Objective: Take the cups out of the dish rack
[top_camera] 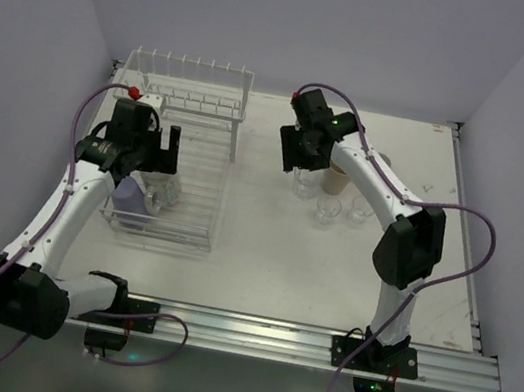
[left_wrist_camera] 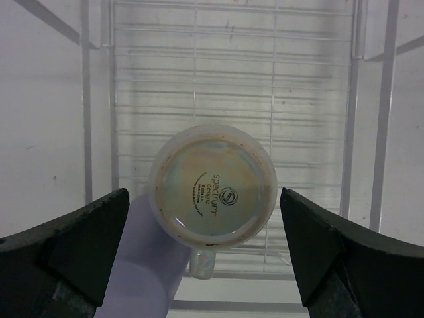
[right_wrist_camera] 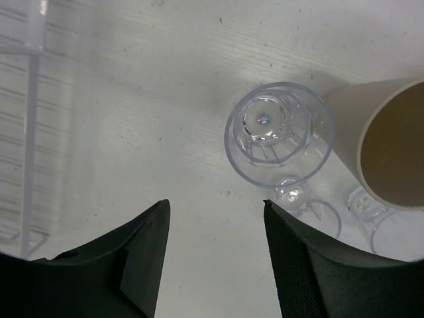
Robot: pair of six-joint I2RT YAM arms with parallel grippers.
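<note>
The white wire dish rack (top_camera: pixel 207 105) stands at the left. In its lower basket (left_wrist_camera: pixel 232 79) an upside-down white mug (left_wrist_camera: pixel 213 189) stands against a lavender cup (left_wrist_camera: pixel 149 265); both also show from above, the mug (top_camera: pixel 169 190) and the lavender cup (top_camera: pixel 128 198). My left gripper (left_wrist_camera: pixel 204 199) is open above the mug, one finger to each side, not touching it. My right gripper (right_wrist_camera: pixel 215 205) is open and empty over bare table, just short of a clear glass (right_wrist_camera: pixel 278 132). A tan tumbler (right_wrist_camera: pixel 391 146) and two more clear glasses (top_camera: pixel 327 211) stand beside it. The salmon-pink mug is not in view.
The rack's raised shelf with prongs (top_camera: pixel 196 78) is behind my left gripper (top_camera: pixel 160 153). The rack's edge (right_wrist_camera: pixel 30 132) lies left of my right gripper (top_camera: pixel 296 162). The glasses and tumbler (top_camera: pixel 337 179) cluster mid-table. Walls close the back and sides.
</note>
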